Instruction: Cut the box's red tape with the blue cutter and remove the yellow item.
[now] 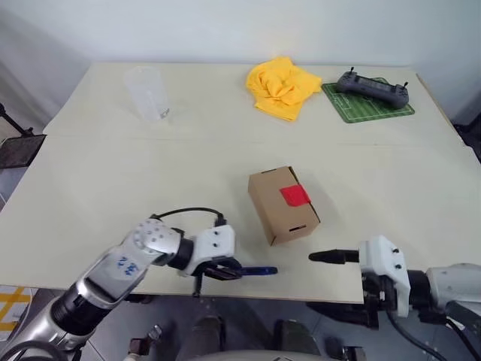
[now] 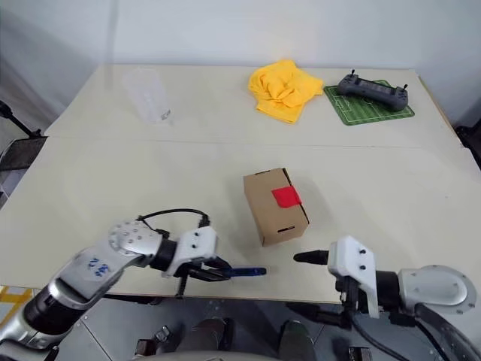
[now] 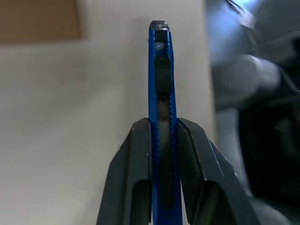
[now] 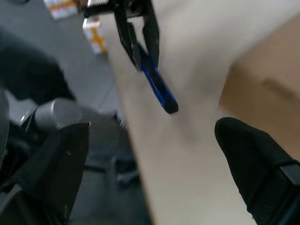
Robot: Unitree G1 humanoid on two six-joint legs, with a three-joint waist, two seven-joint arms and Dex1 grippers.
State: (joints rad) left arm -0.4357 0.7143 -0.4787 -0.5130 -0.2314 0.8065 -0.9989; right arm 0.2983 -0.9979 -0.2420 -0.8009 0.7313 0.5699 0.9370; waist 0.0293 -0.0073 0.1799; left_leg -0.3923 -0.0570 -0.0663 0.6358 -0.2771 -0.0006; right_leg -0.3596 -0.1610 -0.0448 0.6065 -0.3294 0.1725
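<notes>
From the head views, the box (image 1: 283, 204) sits closed near the middle of the counter (image 1: 113, 173), its red tape (image 1: 294, 195) facing up on the lid, so the seal is open to a blade coming from the near edge. The left tool (image 1: 225, 271) is clenched on the blue cutter (image 1: 259, 271), held low at the counter's near edge with the free end aimed toward the right arm, which reads as either a handover or a way to bring the blade round to the tape. The right tool (image 1: 325, 257) hangs just off the near edge beside the box's near corner, fingers spread wide and gripping nothing, likely ready to steady the box or receive the cutter. A yellow cloth (image 1: 282, 87), a controller (image 1: 372, 87) on a green mat (image 1: 367, 105) and a clear cup (image 1: 148, 92) lie well apart at the far side; the yellow item is outside the sealed box. In the left wrist view, both fingers (image 3: 133, 164) pinch the cutter's flat sides around its middle, leaving the slider exposed. In the right wrist view, the cutter points toward the gap between the right tool's spread fingers (image 4: 248, 154), with the box just beside.
</notes>
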